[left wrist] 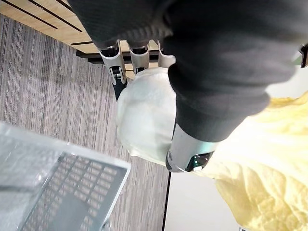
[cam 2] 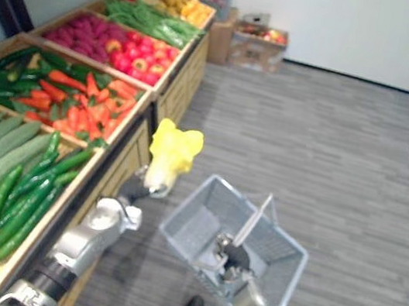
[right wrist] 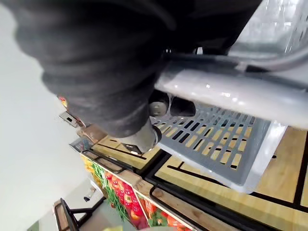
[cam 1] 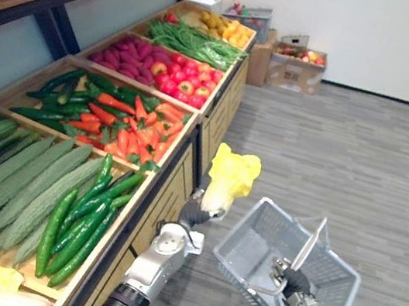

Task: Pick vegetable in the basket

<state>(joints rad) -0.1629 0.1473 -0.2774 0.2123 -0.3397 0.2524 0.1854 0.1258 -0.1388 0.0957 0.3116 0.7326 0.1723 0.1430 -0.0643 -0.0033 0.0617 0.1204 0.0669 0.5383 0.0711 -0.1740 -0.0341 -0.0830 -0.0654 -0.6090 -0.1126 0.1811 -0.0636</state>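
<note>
Right now the left hand (cam 1: pixel 193 212) has its fingers (left wrist: pixel 118 72) and thumb curled round the pale stalk end of a cabbage (cam 1: pixel 231 175). The yellow leaves are uppermost, and the head is held in the air just off the front edge of the produce stand (cam 1: pixel 175 165), above the grey floor (cam 1: pixel 360 163). The grey plastic basket (cam 1: pixel 248 247) hangs beside it, lower and toward the robot's right, and looks empty as far as its mesh bottom shows. The right hand (cam 1: pixel 289 281) is closed round the basket's raised handle (cam 1: pixel 312 242). The cabbage is near the basket corner closest to the stand, but not yet over the opening.

The step in hand looks like the carry across and the release. To do it well, the left arm should bring the head over the middle of the basket, clear of the upright handle and the right hand, not merely over the rim. Lowering it close to the bottom before the fingers loosen would spare the loose leaves and keep the hanging basket from swinging or tipping. Meanwhile the right hand should hold the basket level.
</note>
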